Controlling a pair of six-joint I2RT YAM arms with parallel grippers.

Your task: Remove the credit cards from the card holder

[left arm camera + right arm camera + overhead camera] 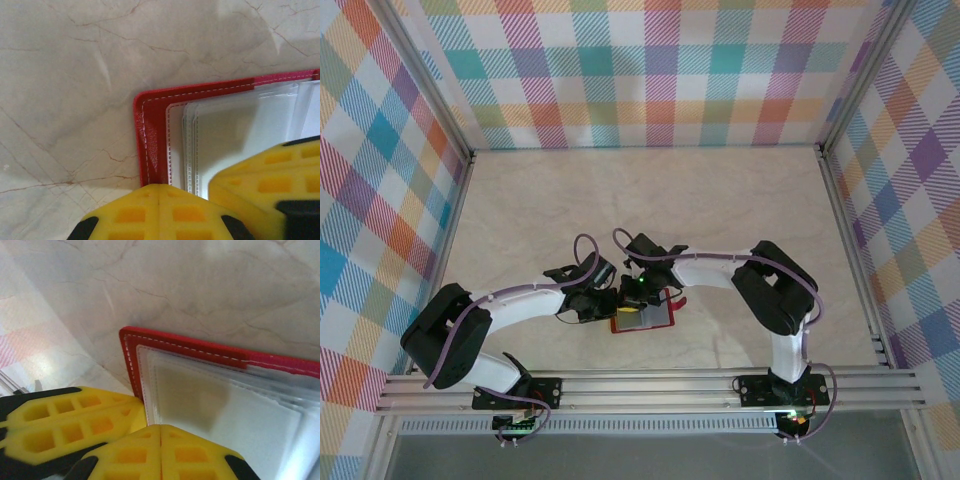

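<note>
Both your left pincer [159, 192] and right pincer [160, 432] are closed, jaws pressed together, side by side at one end of the open holder [150, 130]. The holder lies flat on the table [75, 75], and just ahead of the right pincer you see pale cards [260, 425] in its clear pockets [220, 125].

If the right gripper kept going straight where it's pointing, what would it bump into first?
Probably the clear pockets inside the open red card holder. The shut right gripper points down onto them, and its tips look close to touching, though depth is hard to judge.
</note>
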